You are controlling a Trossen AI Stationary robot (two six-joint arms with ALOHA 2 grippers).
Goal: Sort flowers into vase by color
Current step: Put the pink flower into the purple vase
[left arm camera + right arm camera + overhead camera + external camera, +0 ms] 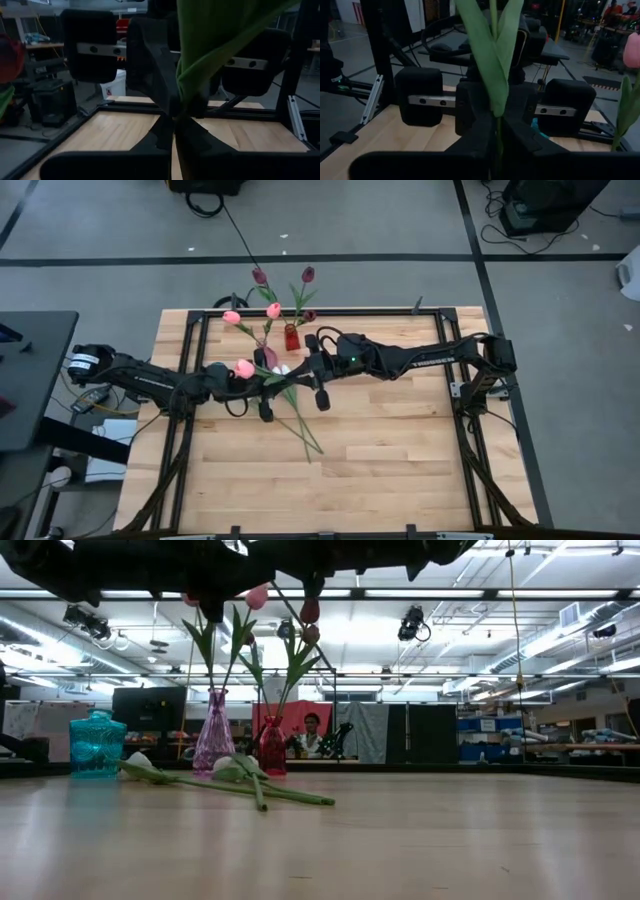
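Both arms are matt black, built of jointed segments with black cables looping beside them. The right arm (pixel 420 360) carries pale lettering and a small green light. Each tool has blocky black finger mounts crossed by a silver rail (pixel 427 100) with two dark screws.

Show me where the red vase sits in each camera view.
High view: red vase near the table's top edge, middle.
Low view: left of centre, at the back.
Left wrist view: absent; left gripper shut on a tulip.
Right wrist view: absent; right gripper shut on a tulip.
Shared landmark: purple vase beside it.
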